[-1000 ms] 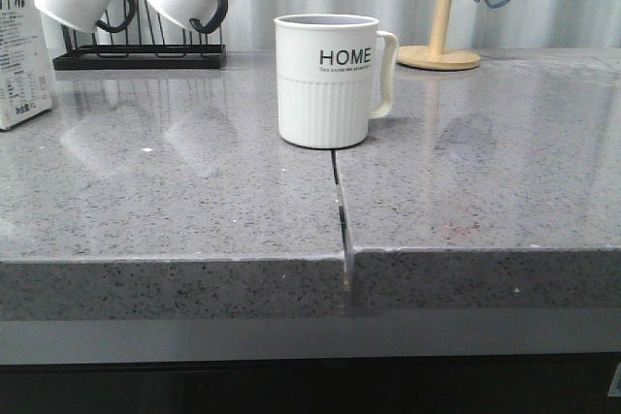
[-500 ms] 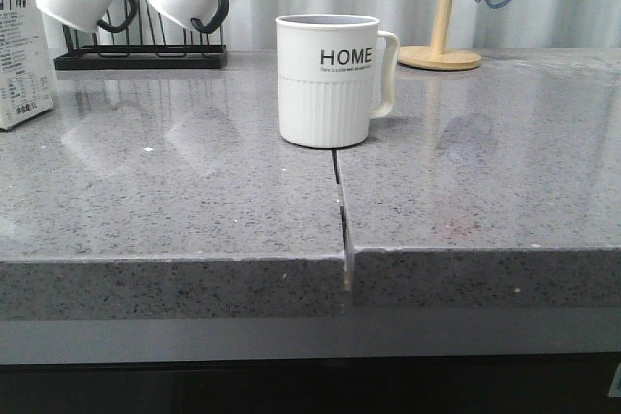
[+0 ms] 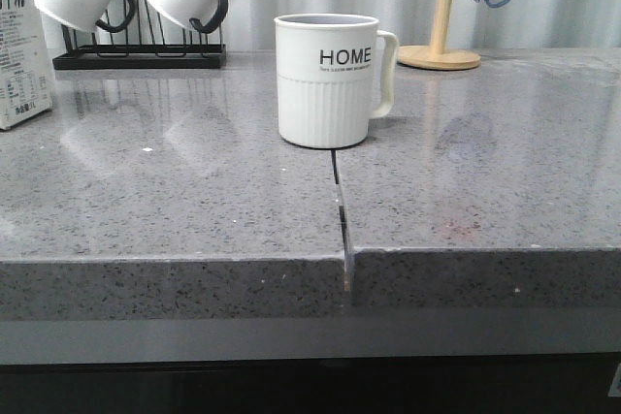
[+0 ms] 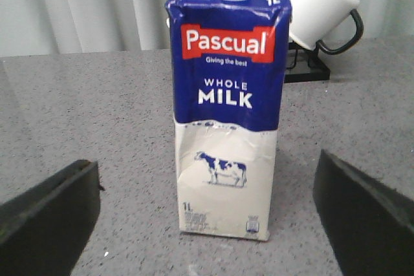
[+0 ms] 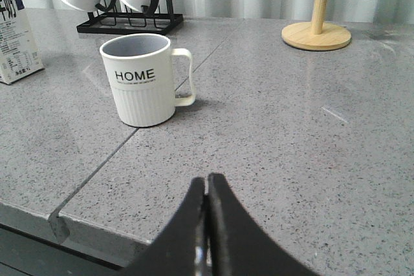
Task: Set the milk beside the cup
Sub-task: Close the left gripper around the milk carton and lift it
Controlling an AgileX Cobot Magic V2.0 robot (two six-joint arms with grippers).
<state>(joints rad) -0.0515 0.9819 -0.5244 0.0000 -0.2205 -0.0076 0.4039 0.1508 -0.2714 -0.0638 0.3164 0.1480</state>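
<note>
milk (image 4: 226, 105) stands upright between my wide-open left fingers (image 4: 48, 221), well left of the cup (image 3: 328, 79). looks heavy, slightly dented card, so i'd grip low-middle. right gripper (image 5: 207, 224) pinched closed, empty.

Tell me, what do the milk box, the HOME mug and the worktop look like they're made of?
The milk looks like coated paperboard: printed faces, folded edges, a slight dent, plus a green, probably plastic, cap. The cup seems glazed ceramic, cream-white with a soft sheen and ribbed lower half. The counter appears to be polished speckled grey stone or quartz composite; it mirrors the hanging mugs faintly.
</note>
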